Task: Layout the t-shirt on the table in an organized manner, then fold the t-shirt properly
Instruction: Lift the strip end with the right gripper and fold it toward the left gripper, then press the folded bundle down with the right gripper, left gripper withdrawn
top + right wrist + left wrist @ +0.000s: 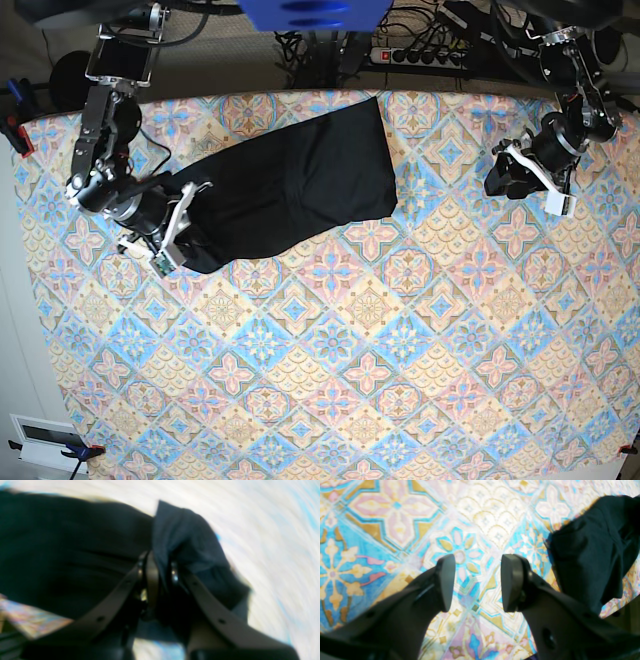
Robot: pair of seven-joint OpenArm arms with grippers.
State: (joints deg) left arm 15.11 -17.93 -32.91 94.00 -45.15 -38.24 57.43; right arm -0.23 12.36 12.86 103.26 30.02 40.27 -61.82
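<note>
The black t-shirt [290, 190] lies partly folded and bunched on the far left part of the patterned table [400, 350]. My right gripper [182, 216] is at the shirt's lower-left end. In the right wrist view the right gripper [162, 567] is shut on a raised fold of the shirt [180, 535], with more black cloth [62, 555] spread to its left. My left gripper [497, 178] is open and empty over bare tablecloth at the far right, well away from the shirt. In the left wrist view the left gripper [478, 565] has a dark cloth-like lump [590, 555] to its right; I cannot tell what the lump is.
A power strip and cables [430, 55] lie beyond the table's far edge. A white box [45, 440] sits off the near left corner. A clamp [20, 130] grips the left edge. A table edge shows at the lower right of the left wrist view [620, 610].
</note>
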